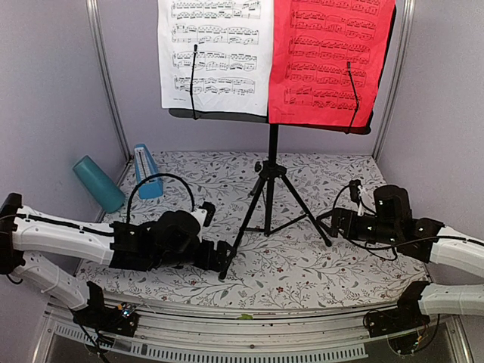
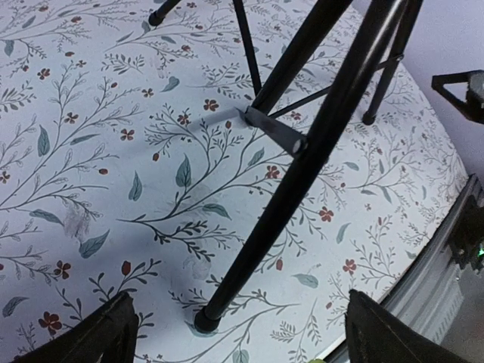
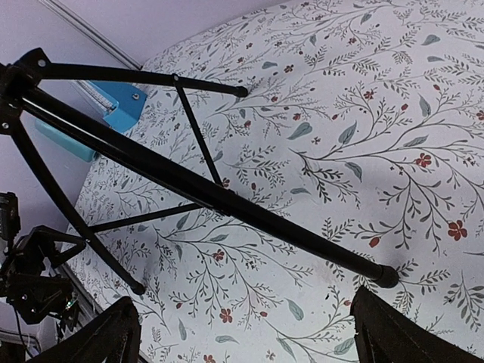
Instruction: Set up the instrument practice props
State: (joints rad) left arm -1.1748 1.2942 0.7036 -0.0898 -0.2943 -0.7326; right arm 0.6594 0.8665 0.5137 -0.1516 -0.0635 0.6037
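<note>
The music stand (image 1: pixel 270 178) stands mid-table (image 1: pixel 325 265), with the white sheet (image 1: pixel 215 53) and red sheet (image 1: pixel 329 60) on its desk. Its 3 legs (image 2: pixel 302 151) cross before both arms. The left gripper (image 2: pixel 240 318) is spread wide at 1 foot, and the right gripper (image 3: pixel 249 325) is spread beside another. The blue metronome (image 1: pixel 147 172) and teal cup (image 1: pixel 98 184), seemingly leaning, sit back-left. The table cover is floral and the walls (image 1: pixel 53 91) are lilac.

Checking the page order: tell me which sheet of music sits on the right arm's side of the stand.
The red sheet of music; the white sheet of music fills the left half of the music stand.
</note>
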